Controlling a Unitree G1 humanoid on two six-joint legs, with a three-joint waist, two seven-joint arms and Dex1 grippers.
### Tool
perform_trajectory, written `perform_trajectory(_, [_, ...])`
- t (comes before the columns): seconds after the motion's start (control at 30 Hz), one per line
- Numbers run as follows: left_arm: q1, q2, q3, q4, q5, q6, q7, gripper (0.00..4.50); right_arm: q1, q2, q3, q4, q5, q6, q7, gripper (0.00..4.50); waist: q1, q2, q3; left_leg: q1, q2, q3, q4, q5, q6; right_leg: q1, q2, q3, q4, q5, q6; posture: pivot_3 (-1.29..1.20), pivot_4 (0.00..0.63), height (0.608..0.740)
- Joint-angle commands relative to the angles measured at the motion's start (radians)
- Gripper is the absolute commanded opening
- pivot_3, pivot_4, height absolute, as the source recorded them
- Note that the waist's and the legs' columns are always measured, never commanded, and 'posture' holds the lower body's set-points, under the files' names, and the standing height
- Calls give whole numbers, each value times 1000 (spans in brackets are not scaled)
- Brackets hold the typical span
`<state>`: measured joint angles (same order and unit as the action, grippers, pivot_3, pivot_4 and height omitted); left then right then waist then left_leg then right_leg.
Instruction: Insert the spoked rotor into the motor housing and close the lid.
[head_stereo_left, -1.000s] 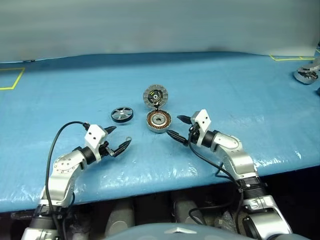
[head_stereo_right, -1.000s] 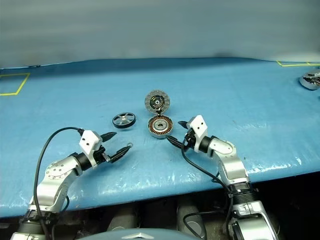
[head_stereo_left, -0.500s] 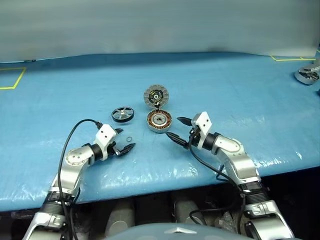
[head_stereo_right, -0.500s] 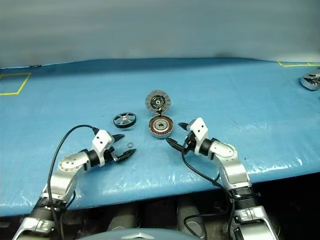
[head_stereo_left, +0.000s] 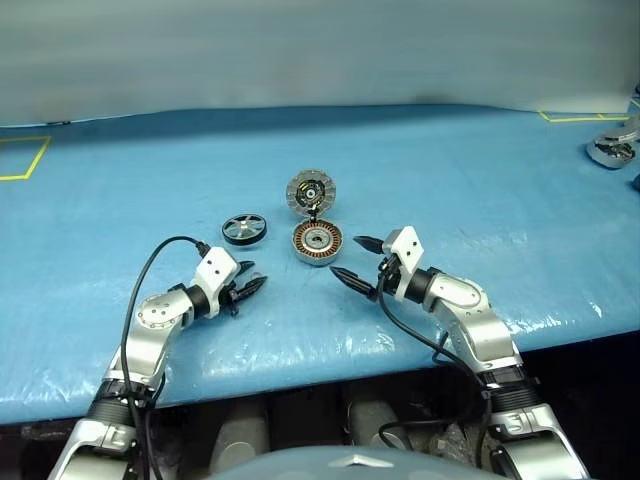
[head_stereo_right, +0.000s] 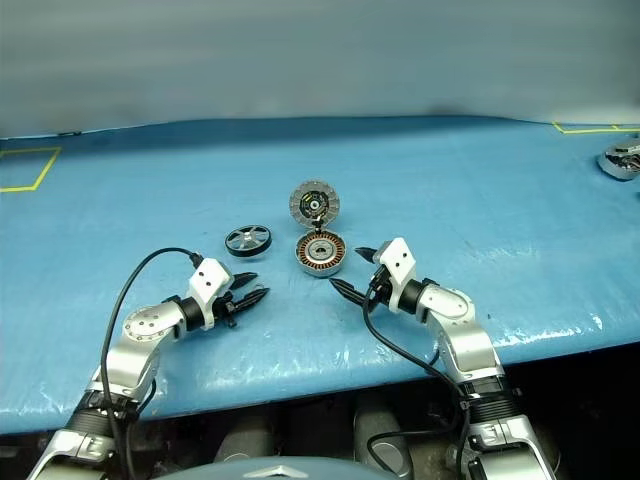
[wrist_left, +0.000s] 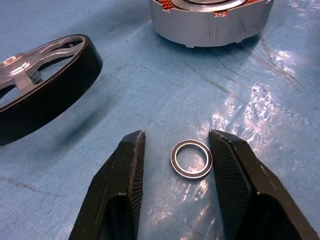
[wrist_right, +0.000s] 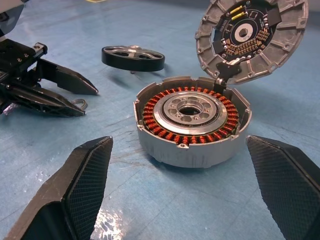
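Observation:
The spoked rotor (head_stereo_left: 244, 229), a dark wheel with silver spokes, stands propped on its shaft on the blue table, left of the motor housing (head_stereo_left: 318, 242). The housing's copper windings are exposed. Its lid (head_stereo_left: 311, 191) stands hinged open behind it, ribbed inner side facing me. My left gripper (wrist_left: 177, 134) rests low on the table, its fingers either side of a tiny thin metal ring (wrist_left: 191, 159), with a gap still showing on one side. My right gripper (head_stereo_left: 350, 258) hovers wide open just in front of the housing (wrist_right: 192, 120), nothing between its fingers.
Yellow tape marks sit at the far left (head_stereo_left: 20, 155) and far right (head_stereo_left: 575, 115) of the table. A shiny metal object (head_stereo_left: 610, 148) lies at the far right edge. The table's front edge runs just below both arms.
My left gripper moved right and down to the small ring, and its fingers narrowed around it. The right arm kept still.

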<state>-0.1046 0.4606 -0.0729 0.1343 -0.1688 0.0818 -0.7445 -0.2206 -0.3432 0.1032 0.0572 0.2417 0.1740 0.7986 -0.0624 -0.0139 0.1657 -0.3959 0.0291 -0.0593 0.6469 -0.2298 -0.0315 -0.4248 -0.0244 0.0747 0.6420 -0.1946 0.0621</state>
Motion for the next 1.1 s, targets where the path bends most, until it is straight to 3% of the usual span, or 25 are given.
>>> perform_trajectory(0.03, [26, 5, 39, -45, -53, 17, -26, 2048, -20, 3, -7, -23, 7, -26, 0, 4500, 1, 0, 0, 0, 0, 0, 0, 0, 0, 0, 0, 0, 0, 0, 0, 0, 150, 740])
perform_trajectory(0.7, [36, 9, 61, -61, -95, 17, -66, 2048, -64, -6, 13, 2, -25, -64, 2, 4500, 1, 0, 0, 0, 0, 0, 0, 0, 0, 0, 0, 0, 0, 0, 0, 0, 150, 740])
perform_trajectory(1.1, [70, 21, 77, -95, -99, 16, -77, 2048, -253, -29, 154, 124, -171, -130, 92, 4500, -1, 0, 0, -1, 0, 0, 0, 0, 0, -1, 0, 0, 0, 0, 0, 0, 150, 740])
